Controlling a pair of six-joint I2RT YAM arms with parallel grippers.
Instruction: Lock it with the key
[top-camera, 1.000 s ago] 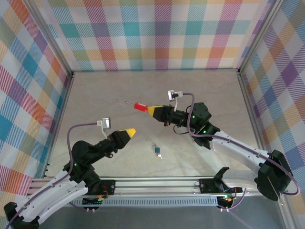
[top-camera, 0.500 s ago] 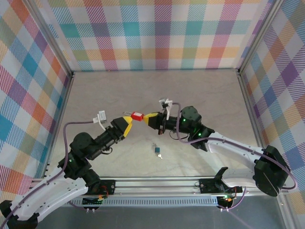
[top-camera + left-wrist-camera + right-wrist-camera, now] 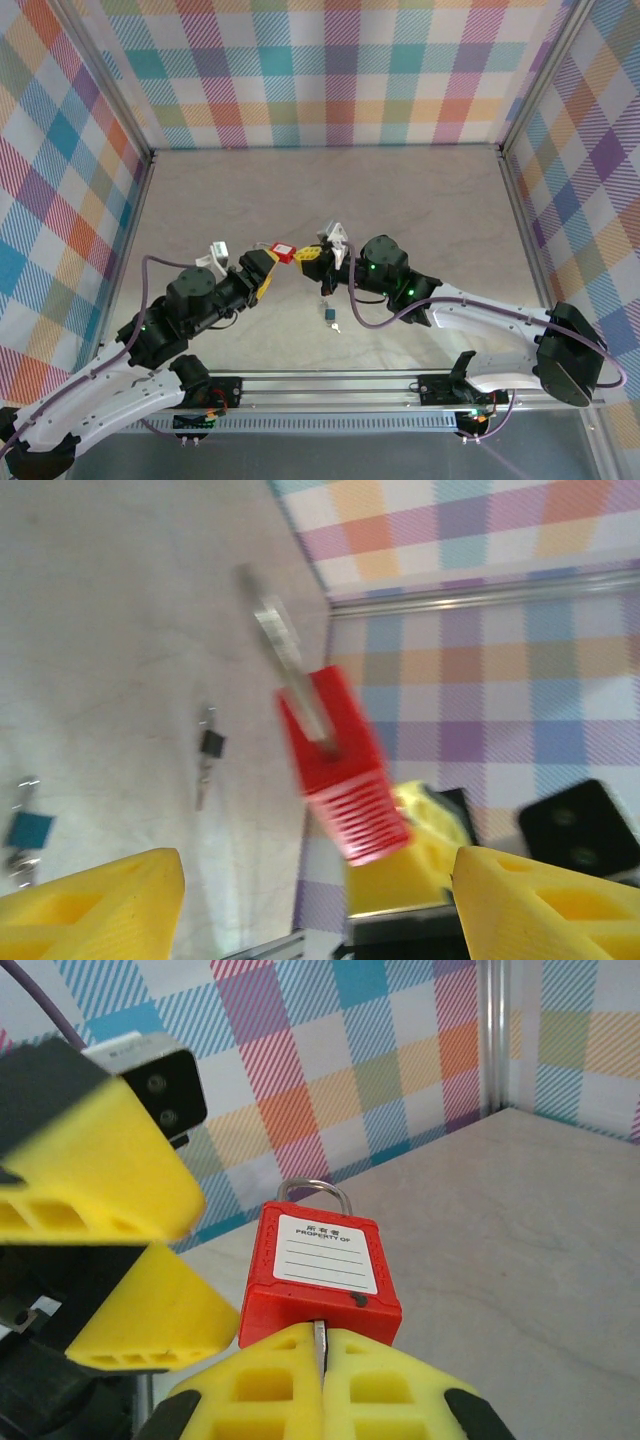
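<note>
Holding, top view: red padlock held by the key in one end, key pinched by right gripper, up off the table.
Left gripper, top view: left gripper just beside the other end of the padlock; opening not readable from this angle.
Key, top view: another key flat on the table, nearer the arm bases than the two grippers and apart from both.
Left fingers, left wrist view: yellow fingertips at the two lower corners, spread wide, nothing pressed between them.
Padlock, left wrist view: blurred, tilted, in the air ahead of the wide gap; metal shackle pointing up and left, body end against the yellow of the right gripper.
Right fingers, right wrist view: pads closed on a thin metal key that goes into the bottom of the padlock.
Padlock, right wrist view: upright, white label facing the camera, shackle on top.
Left gripper, right wrist view: two yellow fingers apart, at the left of the padlock; lower one very close to the red body, contact impossible to tell.
</note>
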